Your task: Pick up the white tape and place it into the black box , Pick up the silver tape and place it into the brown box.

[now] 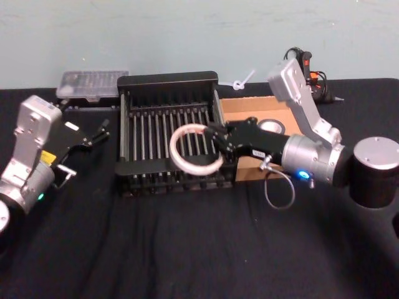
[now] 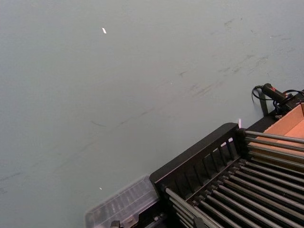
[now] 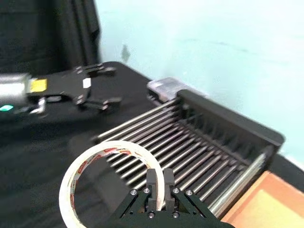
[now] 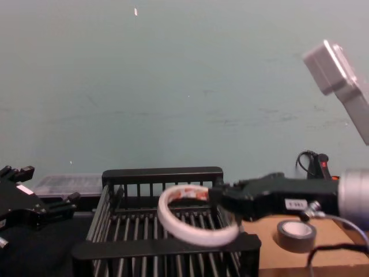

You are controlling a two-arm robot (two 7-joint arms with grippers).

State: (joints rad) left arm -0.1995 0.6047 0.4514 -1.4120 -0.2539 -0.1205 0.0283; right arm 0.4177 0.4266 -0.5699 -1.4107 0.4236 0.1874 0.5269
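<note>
The right gripper (image 1: pixel 215 144) is clamped on the white tape (image 1: pixel 195 148), holding it above the slatted floor of the black box (image 1: pixel 167 80). The silver tape (image 4: pixel 296 235) lies in the brown box (image 1: pixel 252 106) beside it. The left gripper (image 1: pixel 98 132), fingers apart, hovers left of the box.

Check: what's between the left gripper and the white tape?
In the head view, the black box's left wall and bars sit between the left gripper and the white tape, which the right gripper holds above the box.
</note>
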